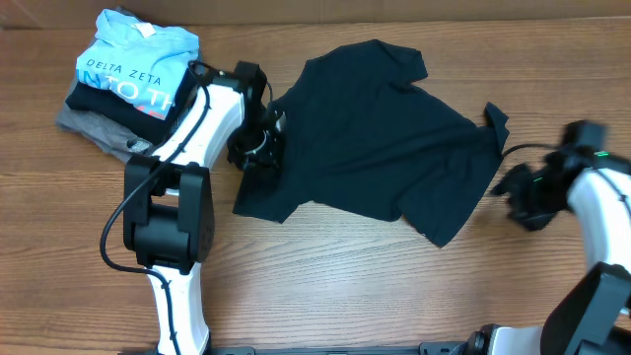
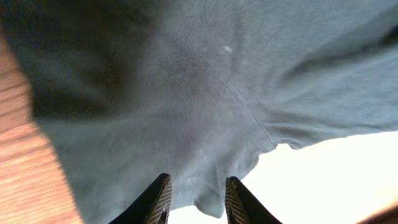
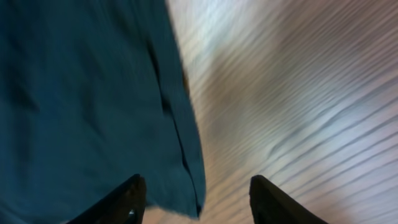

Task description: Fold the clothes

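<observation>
The dark navy T-shirt [image 1: 375, 128] lies crumpled and partly spread on the wooden table [image 1: 345, 286], with one sleeve tip sticking out at the right [image 1: 496, 118]. My left gripper [image 1: 258, 146] is at the shirt's left edge. In the left wrist view its fingers [image 2: 198, 193] are apart, with a lobe of the shirt's cloth [image 2: 199, 112] lying below them. My right gripper [image 1: 515, 187] is just right of the shirt, low over the table. In the right wrist view its fingers [image 3: 196, 196] are wide open, with the shirt's hem [image 3: 93, 93] lying by the left finger.
A pile of clothes sits at the back left: a light blue "DELTA ZETA" shirt [image 1: 133, 59] on top, a black garment under it and a grey folded garment [image 1: 94, 123] at the bottom. The left arm's base [image 1: 221, 350] stands at the front left.
</observation>
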Controlling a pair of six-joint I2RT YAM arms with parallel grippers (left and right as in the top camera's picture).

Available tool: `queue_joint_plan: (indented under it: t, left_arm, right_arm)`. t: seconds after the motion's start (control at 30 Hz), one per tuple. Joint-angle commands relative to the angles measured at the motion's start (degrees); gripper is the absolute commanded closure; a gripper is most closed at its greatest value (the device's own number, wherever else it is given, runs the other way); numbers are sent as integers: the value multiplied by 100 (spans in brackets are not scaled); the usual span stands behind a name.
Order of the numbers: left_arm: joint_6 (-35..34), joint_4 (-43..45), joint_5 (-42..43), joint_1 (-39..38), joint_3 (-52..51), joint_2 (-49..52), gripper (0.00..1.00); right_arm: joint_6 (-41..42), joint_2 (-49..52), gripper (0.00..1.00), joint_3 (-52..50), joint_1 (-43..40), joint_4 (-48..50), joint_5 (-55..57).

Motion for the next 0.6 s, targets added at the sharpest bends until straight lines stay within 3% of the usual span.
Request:
queue_joint_plan:
  t: [0.0, 0.17, 0.37, 0.43, 0.47, 0.53, 0.57]
  left_arm:
    - [-114, -308, -15, 118, 728, 31, 68]
    - [-90, -929, -57, 131, 1681, 26, 64]
    - [59, -1049, -411, 140, 2188, 26, 48]
    - [59, -1073, -496, 160, 2186, 26, 47]
    - [57, -1110, -505, 181, 2186, 26, 48]
    - [57, -1198, -507, 232, 2186, 26, 51]
    - [57, -1239, -507, 256, 2186, 26, 51]
  right_arm:
    - [4, 2, 45, -584, 463, 146, -96]
    - [463, 2, 46, -1281, 992, 654, -155]
    - [649, 2, 48, -1569, 1228, 1193, -634]
    - [741, 2, 58, -1609, 1333, 1320, -743]
    - [874, 2, 67, -1622, 1386, 1329, -741]
    - [901, 2, 93, -1622, 1438, 1357, -730]
    - [901, -4, 96, -1604, 1436, 1360, -680]
